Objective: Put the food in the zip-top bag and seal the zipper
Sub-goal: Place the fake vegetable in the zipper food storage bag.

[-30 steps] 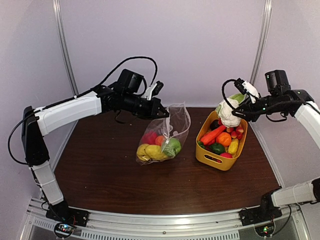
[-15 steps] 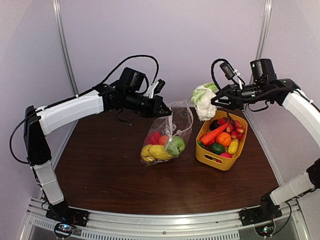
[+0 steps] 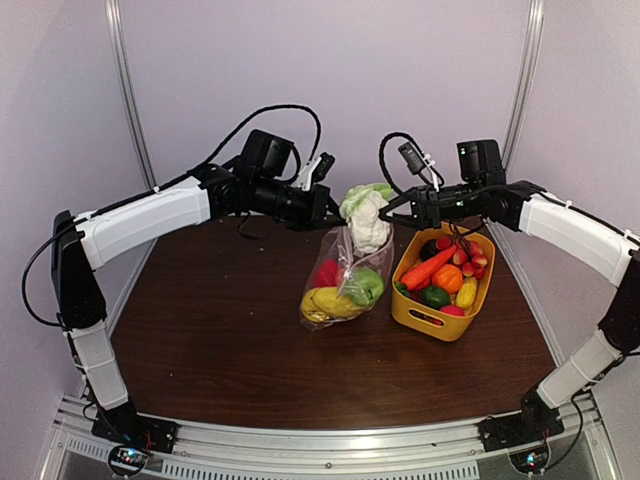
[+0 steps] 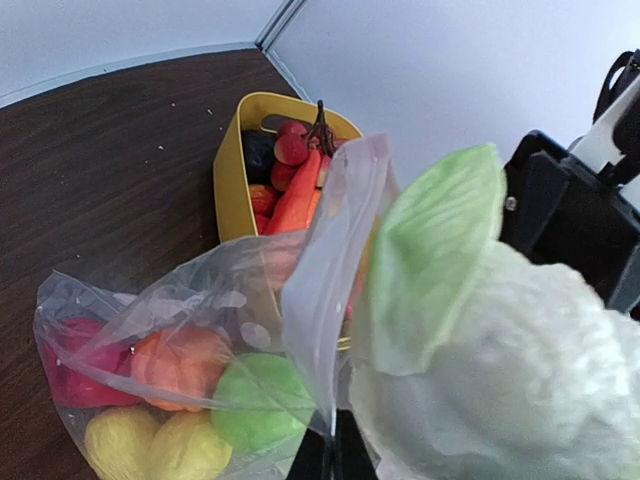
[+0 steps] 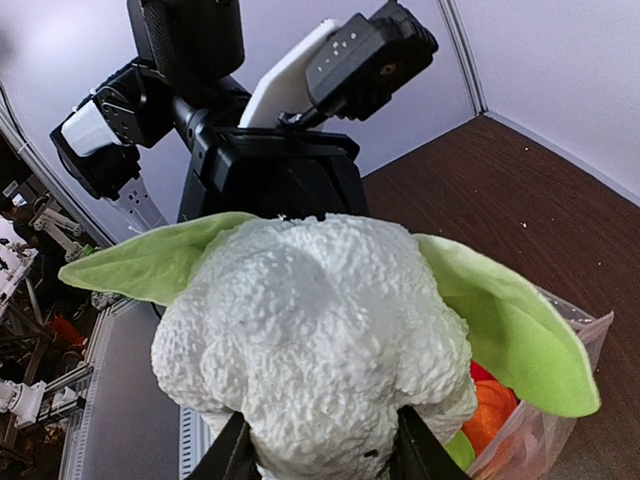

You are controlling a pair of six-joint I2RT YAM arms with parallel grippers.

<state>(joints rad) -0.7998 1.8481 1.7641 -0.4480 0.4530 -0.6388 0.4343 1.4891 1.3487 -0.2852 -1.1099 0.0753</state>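
The clear zip-top bag [image 3: 345, 280] hangs above the table with yellow, red, orange and green toy food inside. My left gripper [image 3: 330, 215] is shut on the bag's top edge and holds its mouth up; the pinch shows in the left wrist view [image 4: 335, 455]. My right gripper [image 3: 392, 212] is shut on the white cauliflower [image 3: 368, 215] with green leaves and holds it right at the bag's mouth. The cauliflower fills the right wrist view [image 5: 315, 345] and the right of the left wrist view [image 4: 480, 370]. The bag's zipper shows as a pale strip along its mouth.
A yellow basket [image 3: 432, 318] stands right of the bag on the dark wooden table [image 3: 200, 350], holding a carrot [image 3: 425, 268], red and green pieces and several more toys. White walls close the back and sides.
My right arm has swung left from above the basket, carrying the cauliflower to the bag's mouth. My left gripper has shifted the bag slightly right.
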